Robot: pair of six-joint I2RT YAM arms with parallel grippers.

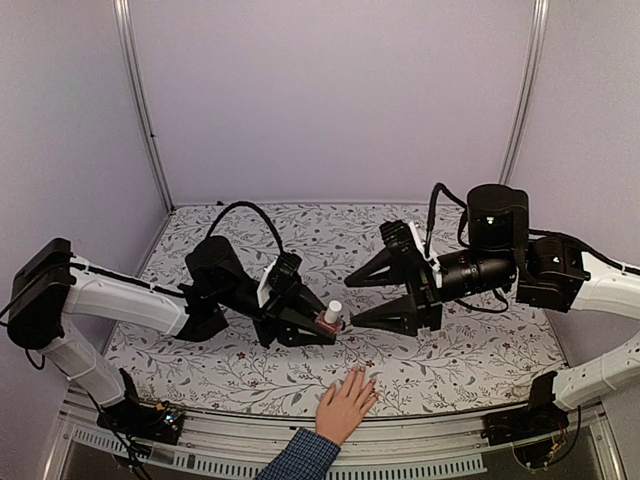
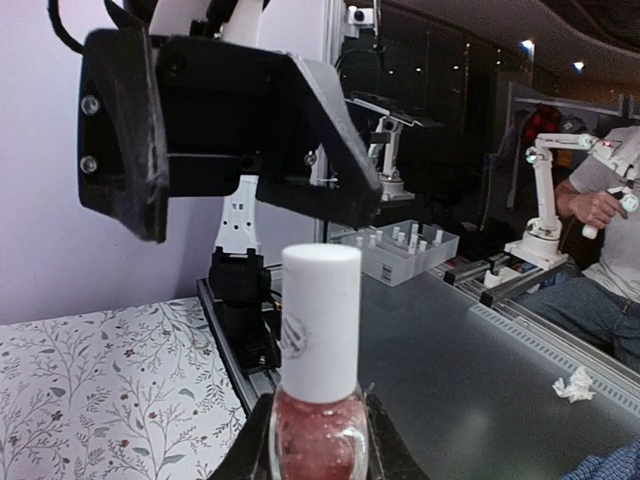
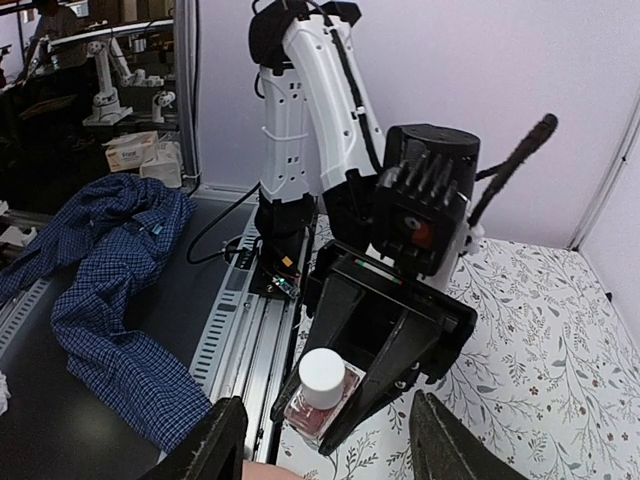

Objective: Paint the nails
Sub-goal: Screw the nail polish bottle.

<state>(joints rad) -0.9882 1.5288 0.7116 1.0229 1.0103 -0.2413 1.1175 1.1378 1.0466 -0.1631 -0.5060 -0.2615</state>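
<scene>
- Clamped in left gripper (image 1: 322, 328): bottle (image 2: 318, 440), likely light, slick; best taken by white cap (image 2: 320, 300).
- Gaping wide, empty: right gripper (image 1: 350, 302).
- At 6 o'clock, nails (image 1: 362, 378): tiny, delicate.

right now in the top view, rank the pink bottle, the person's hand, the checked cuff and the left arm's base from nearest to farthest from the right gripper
1. pink bottle, just left of the open right gripper
2. hand, flat at the table's near edge
3. checked cuff, at the picture's bottom edge
4. left arm's base, far bottom left
</scene>
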